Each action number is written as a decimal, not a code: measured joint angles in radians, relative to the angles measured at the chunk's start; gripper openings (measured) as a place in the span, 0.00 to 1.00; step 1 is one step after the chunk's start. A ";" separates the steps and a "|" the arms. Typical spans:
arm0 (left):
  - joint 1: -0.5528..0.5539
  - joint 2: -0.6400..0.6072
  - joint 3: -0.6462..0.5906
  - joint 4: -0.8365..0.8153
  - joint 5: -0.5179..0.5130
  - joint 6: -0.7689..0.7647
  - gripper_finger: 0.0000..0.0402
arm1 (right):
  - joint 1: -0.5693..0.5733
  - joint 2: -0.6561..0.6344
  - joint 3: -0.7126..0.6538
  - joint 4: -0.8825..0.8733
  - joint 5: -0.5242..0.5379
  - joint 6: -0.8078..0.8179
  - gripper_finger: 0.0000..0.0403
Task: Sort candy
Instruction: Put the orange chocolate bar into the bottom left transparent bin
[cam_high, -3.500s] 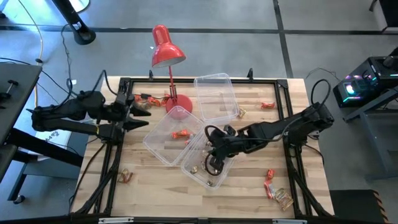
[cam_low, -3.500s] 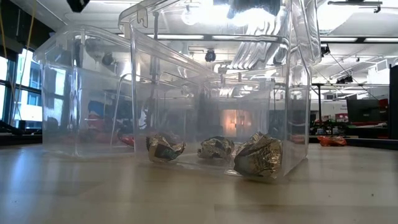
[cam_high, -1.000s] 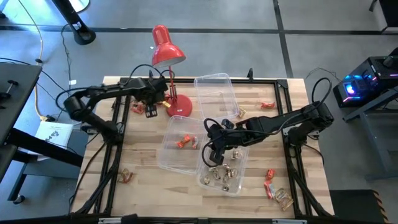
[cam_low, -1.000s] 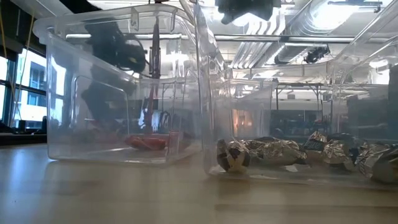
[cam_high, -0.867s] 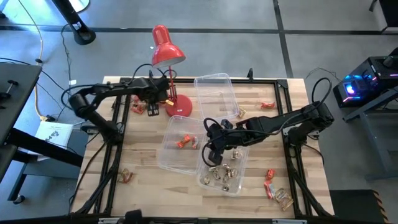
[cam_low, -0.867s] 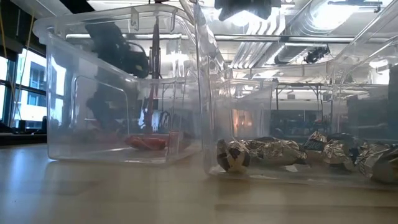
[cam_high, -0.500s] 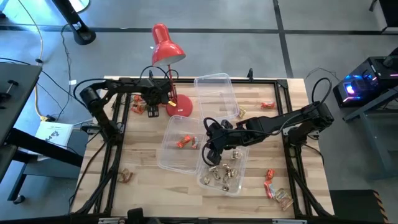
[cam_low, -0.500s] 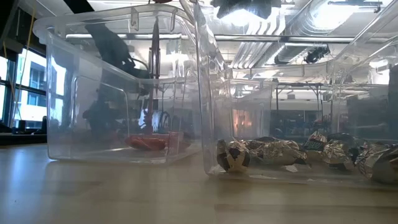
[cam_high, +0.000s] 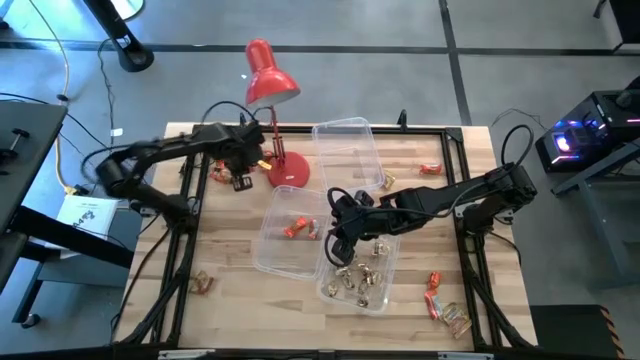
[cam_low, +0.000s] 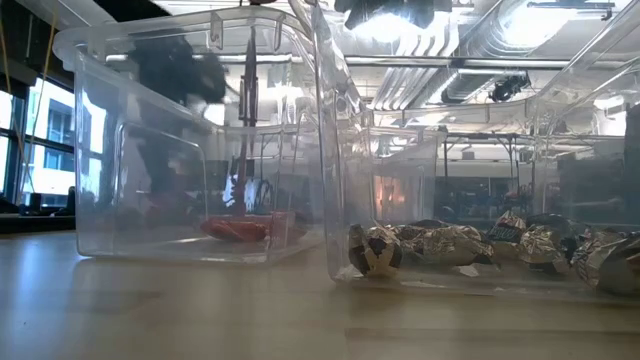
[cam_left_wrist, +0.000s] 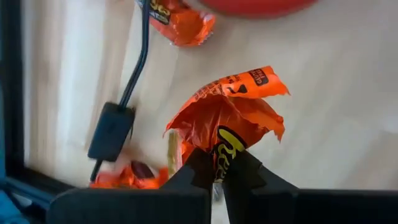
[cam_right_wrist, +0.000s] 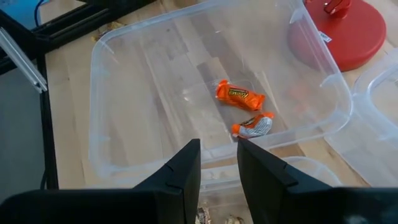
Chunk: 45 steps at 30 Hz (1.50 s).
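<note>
My left gripper (cam_high: 240, 180) is beside the red lamp's base (cam_high: 287, 172), at the table's far left. It is shut on an orange-wrapped candy (cam_left_wrist: 227, 115). My right gripper (cam_high: 345, 226) hangs over the spot where two clear tubs meet, its fingers a narrow gap apart (cam_right_wrist: 217, 163). The left tub (cam_high: 268, 252) holds two orange candies (cam_right_wrist: 239, 94). The right tub (cam_high: 388, 262) holds several gold-silver candies (cam_low: 440, 245). More orange candies lie on the wood near my left gripper (cam_left_wrist: 180, 18). My left gripper pinches one end of the orange wrapper (cam_left_wrist: 219, 149) between its two fingertips. It comes from above, pointing down. The rest of the crumpled wrapper spreads out beyond the fingertips. My right gripper's fingers stand over the tubs' rims (cam_right_wrist: 217, 152); whether they touch I cannot tell.
A third clear tub (cam_high: 372, 135) stands at the far middle. The lamp's black cord and switch (cam_left_wrist: 112, 130) lie by my left gripper. Loose candies lie at the far right (cam_high: 431, 168), near right (cam_high: 436, 292) and near left (cam_high: 203, 283).
My left arm's elbow has swung toward the table's far side and back out to the left. Its gripper has come down beside the lamp's base. My right arm has barely moved, but the two nearer tubs have shifted.
</note>
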 joint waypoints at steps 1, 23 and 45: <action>-0.006 -0.042 0.000 -0.016 0.022 -0.018 0.01 | 0.000 0.000 0.000 0.000 0.000 -0.005 0.24; -0.761 -0.461 0.002 0.336 0.284 -0.381 0.07 | -0.020 0.000 0.000 -0.001 0.000 -0.045 0.24; -0.513 -0.336 0.068 -0.384 -0.196 -0.725 0.50 | -0.033 0.000 0.000 -0.012 -0.091 -0.145 0.24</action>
